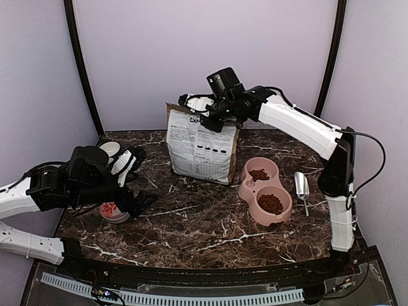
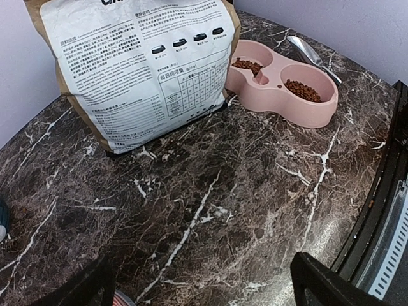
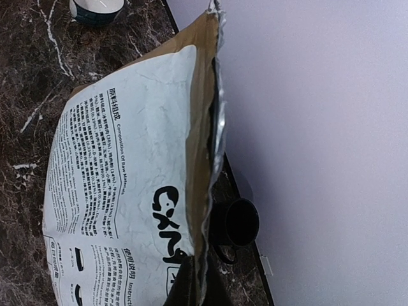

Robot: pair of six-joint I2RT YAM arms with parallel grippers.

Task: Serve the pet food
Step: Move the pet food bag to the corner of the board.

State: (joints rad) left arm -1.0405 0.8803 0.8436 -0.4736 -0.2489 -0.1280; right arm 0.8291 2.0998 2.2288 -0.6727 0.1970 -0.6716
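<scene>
The pet food shows as reddish-brown kibble in both wells of the pink double bowl (image 1: 247, 189): a far heap (image 1: 259, 174) (image 2: 246, 64) and a near heap (image 1: 271, 203) (image 2: 301, 90). The tan-and-white paper bag (image 1: 201, 143) (image 2: 137, 64) (image 3: 121, 191) stands upright mid-table. My right gripper (image 1: 213, 118) (image 3: 204, 287) is shut on the bag's top edge, pinching the folded rim. My left gripper (image 1: 143, 180) (image 2: 204, 294) hangs open and holds nothing, high over the marble at the left, well apart from the bag and bowl.
A metal scoop (image 1: 301, 186) (image 2: 310, 53) lies right of the bowl. A red-and-white can (image 1: 115, 211) sits under my left gripper, with a white cup (image 1: 109, 150) (image 3: 95, 9) behind it. A black cup (image 3: 234, 223) stands behind the bag by the back wall.
</scene>
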